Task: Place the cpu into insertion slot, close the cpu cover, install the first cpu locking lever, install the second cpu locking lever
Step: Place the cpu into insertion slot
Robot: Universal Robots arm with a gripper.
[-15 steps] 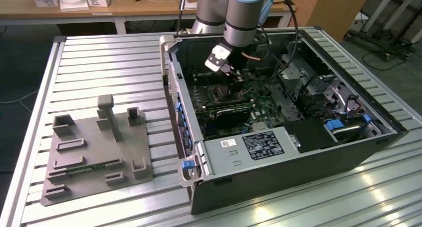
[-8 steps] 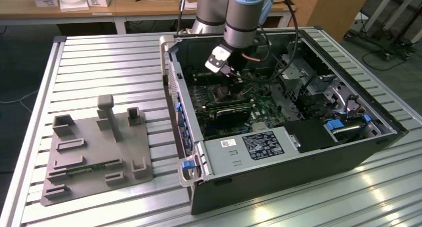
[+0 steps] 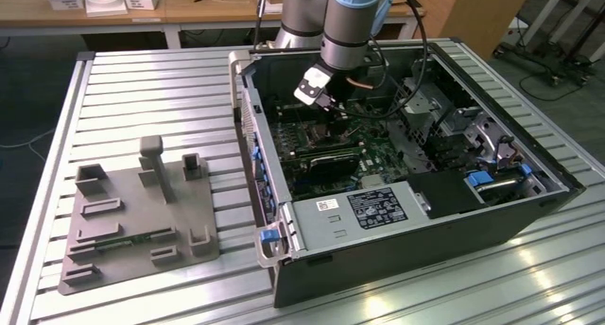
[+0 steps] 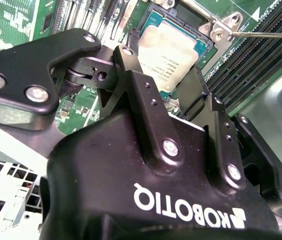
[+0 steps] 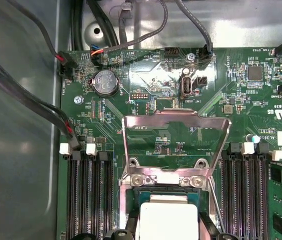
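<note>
The arm reaches down into the open case (image 3: pixel 397 268) on the slatted table (image 3: pixel 151 98), and the gripper (image 3: pixel 326 107) is low over the board (image 3: pixel 378 155). Off to the exterior view's left, a grey fixture (image 3: pixel 142 219) lies well apart from the case.

In the second wrist view, the gripper (image 4: pixel 160 67) has the cpu (image 4: pixel 168 50) between its fingers (image 4: pixel 131 75). The jaws are clamped on two opposite edges of the chip, whose pale metal top faces up. It sits right at the socket (image 5: pixel 136 196). Whether it is fully seated or a touch above, I cannot tell.

In the first wrist view, the cpu (image 5: pixel 168 220) lies inside the socket's outline. The cover (image 5: pixel 175 117) is swung open, hinged at the socket edge and leaning back over the board (image 5: pixel 145 70). Its open centre shows green board through it. Memory slots (image 5: pixel 88 195) run along both sides of the socket, and a coin cell (image 5: pixel 106 82) sits beyond the cover.

A thin lever (image 4: pixel 265 35) sticks out past the socket corner, not latched down.
</note>
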